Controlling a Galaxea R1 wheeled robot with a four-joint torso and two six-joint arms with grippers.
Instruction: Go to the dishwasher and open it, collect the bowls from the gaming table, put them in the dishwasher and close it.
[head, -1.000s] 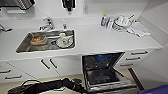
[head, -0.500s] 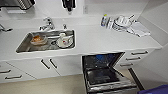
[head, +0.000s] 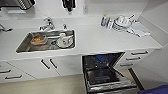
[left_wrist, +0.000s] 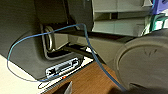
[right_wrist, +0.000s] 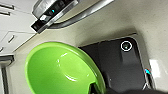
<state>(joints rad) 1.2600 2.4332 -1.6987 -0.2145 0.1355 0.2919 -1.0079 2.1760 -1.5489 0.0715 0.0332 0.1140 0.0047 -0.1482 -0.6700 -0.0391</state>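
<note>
The dishwasher (head: 106, 75) stands open under the white counter, its door (head: 112, 86) folded down and a dark rack showing inside. Something blue (head: 101, 58) sits deep in its upper part. A bright green bowl (right_wrist: 60, 67) shows large and close in the right wrist view, with my right gripper (right_wrist: 96, 88) shut on its rim. Beyond the bowl, the steel edge of the dishwasher door (right_wrist: 57, 11) with its control strip crosses that view. The gaming table is out of view.
The sink (head: 27, 46) in the counter holds dirty dishes beside a tap (head: 47, 25). Plates, a bottle and a cloth (head: 122, 23) lie at the counter's far right. White drawers (head: 136, 58) flank the dishwasher. My own body and a blue cable (left_wrist: 87, 42) hang over wooden floor (left_wrist: 87, 82).
A dark arm part at the lower left of the head view has slid out of the picture. The open dishwasher and the counter stay as they were.
</note>
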